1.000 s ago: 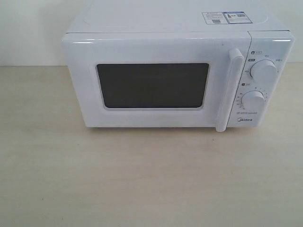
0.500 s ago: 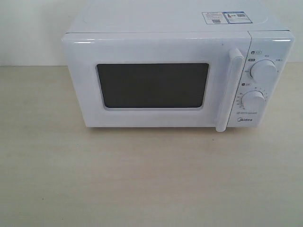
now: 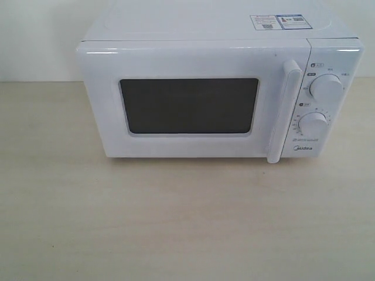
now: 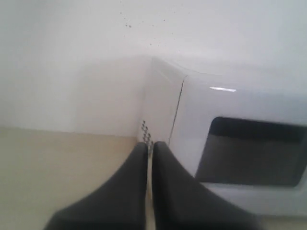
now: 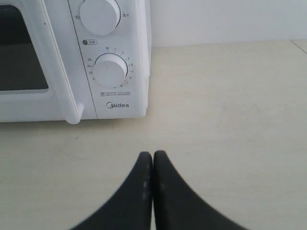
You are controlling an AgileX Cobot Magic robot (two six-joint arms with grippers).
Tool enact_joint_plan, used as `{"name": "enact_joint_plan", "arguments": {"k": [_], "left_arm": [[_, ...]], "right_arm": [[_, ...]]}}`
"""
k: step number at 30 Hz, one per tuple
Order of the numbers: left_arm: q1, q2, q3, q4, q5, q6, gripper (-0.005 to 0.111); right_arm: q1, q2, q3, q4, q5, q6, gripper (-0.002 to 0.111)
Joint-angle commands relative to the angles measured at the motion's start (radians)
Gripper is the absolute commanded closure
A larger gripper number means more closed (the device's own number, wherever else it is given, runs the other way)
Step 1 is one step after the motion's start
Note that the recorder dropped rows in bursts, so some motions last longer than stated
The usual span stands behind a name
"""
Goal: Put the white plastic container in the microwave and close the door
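The white Midea microwave [image 3: 217,93] stands at the back middle of the table, its door [image 3: 187,102] shut, dark window facing me and bar handle [image 3: 283,111] beside the two dials. No white plastic container shows in any view. My left gripper [image 4: 149,145] is shut and empty, off the microwave's [image 4: 225,120] left front corner. My right gripper [image 5: 152,155] is shut and empty above the table, in front of and to the right of the microwave's [image 5: 72,57] dial panel. Neither arm appears in the exterior view.
The pale wooden table [image 3: 176,222] stretches in front of the microwave. A white wall [image 3: 35,35] runs behind it. Two stickers [image 3: 278,21] lie on the microwave's top.
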Motion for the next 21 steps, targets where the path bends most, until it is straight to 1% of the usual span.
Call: {"name": "enact_joint_plan", "arguments": {"k": [1, 2, 3, 5, 6, 9, 12, 17, 21], "left_arm": [[0.003, -0.003, 0.004, 0.004, -0.007, -0.406, 0.102], [0.003, -0.003, 0.004, 0.027, -0.009, -0.386, 0.102], [0.003, -0.003, 0.004, 0.083, -0.009, -0.327, 0.102], [0.003, -0.003, 0.004, 0.216, 0.003, -0.159, 0.102], [0.003, -0.003, 0.004, 0.256, 0.018, -0.090, 0.102], [0.003, -0.003, 0.004, 0.273, 0.035, 0.068, 0.102], [0.015, -0.003, 0.004, 0.272, 0.077, 0.084, 0.102], [0.078, -0.003, 0.004, 0.262, 0.288, 0.033, 0.102], [0.104, -0.003, 0.004, 0.262, 0.281, -0.016, 0.102]], "right_arm": [[-0.004, -0.005, 0.000, 0.004, -0.011, 0.000, 0.108], [-0.004, -0.005, 0.000, 0.004, -0.009, 0.000, 0.108], [-0.004, -0.005, 0.000, 0.004, -0.002, 0.000, 0.108], [-0.004, -0.005, 0.000, 0.004, -0.004, 0.000, 0.108], [-0.004, -0.005, 0.000, 0.004, -0.004, 0.000, 0.108], [-0.004, -0.005, 0.000, 0.004, -0.004, 0.000, 0.108], [-0.004, -0.005, 0.000, 0.004, -0.004, 0.000, 0.108], [-0.004, -0.005, 0.000, 0.004, -0.004, 0.000, 0.108], [-0.004, -0.005, 0.000, 0.004, -0.004, 0.000, 0.108]]}}
